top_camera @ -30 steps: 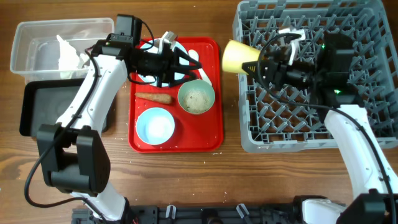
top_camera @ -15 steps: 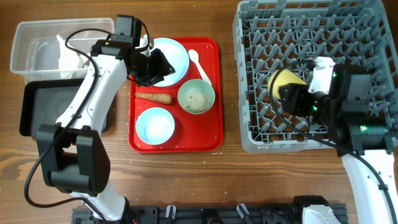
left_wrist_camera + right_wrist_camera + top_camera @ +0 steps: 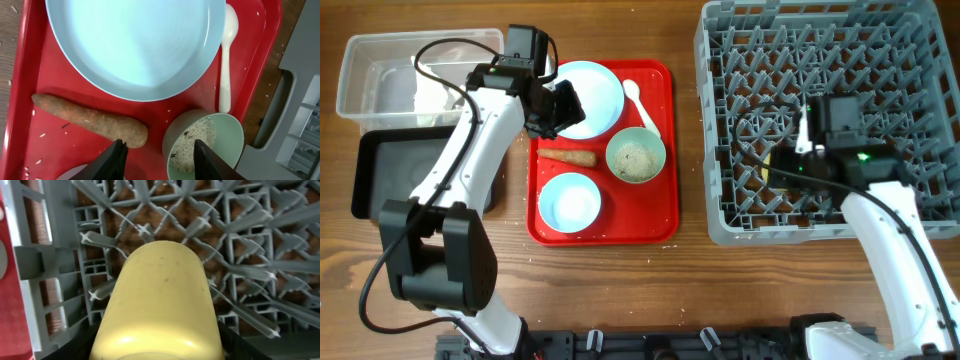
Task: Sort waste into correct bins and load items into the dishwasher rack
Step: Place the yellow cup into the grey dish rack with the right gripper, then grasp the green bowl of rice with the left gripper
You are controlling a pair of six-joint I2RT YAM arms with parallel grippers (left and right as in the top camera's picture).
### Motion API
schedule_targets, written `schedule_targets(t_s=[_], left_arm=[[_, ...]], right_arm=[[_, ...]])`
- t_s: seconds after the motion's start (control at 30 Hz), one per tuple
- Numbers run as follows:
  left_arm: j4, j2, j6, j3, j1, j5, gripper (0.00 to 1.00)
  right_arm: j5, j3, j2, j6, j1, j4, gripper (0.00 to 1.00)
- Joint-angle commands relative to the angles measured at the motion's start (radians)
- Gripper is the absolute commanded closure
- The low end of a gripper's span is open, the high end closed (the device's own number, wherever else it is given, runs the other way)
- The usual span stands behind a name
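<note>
Nearest, the right end effector (image 3: 160,345) clasps the smooth cylindrical yellow cup (image 3: 160,300) above the grey pegged plastic dishwasher rack (image 3: 250,255). Meanwhile the left end effector (image 3: 160,157) hangs open and empty over the rough brown carrot-shaped stick (image 3: 90,120) and rice-speckled green bowl (image 3: 231,131); beyond, a glossy round pale blue plate (image 3: 135,40).

The right gripper (image 3: 160,345) carried the cup (image 3: 160,300) from the left edge of the rack (image 3: 820,60) to inside it; the left gripper (image 3: 159,149) drew back off the plate (image 3: 135,45).
</note>
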Motion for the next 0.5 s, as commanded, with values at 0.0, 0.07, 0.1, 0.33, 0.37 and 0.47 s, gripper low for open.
schedule_targets(t_s=[0.0,0.07,0.1,0.33,0.37,0.47], left_arm=[[-0.001,-0.020,0.020,0.014,-0.002,-0.031,0.56],[-0.001,-0.020,0.021,0.014,-0.002,-0.045,0.56],[-0.001,-0.020,0.021,0.014,-0.002,-0.046,0.56],[-0.005,-0.020,0.021,0.014,-0.002,-0.046,0.56],[-0.005,-0.020,0.021,0.014,-0.002,-0.046,0.56],[-0.009,-0.020,0.021,0.014,-0.002,-0.046,0.56]], right_arm=[[0.017,0.022,0.020,0.016,0.014,0.021,0.44],[0.017,0.022,0.032,0.009,0.014,0.027,0.44],[0.018,0.022,0.037,0.007,0.014,0.027,0.43],[-0.029,0.022,0.117,0.007,0.014,0.028,0.38],[-0.029,0.022,0.127,0.010,0.014,0.030,0.35],[-0.029,0.022,0.137,0.019,0.014,0.032,0.22]])
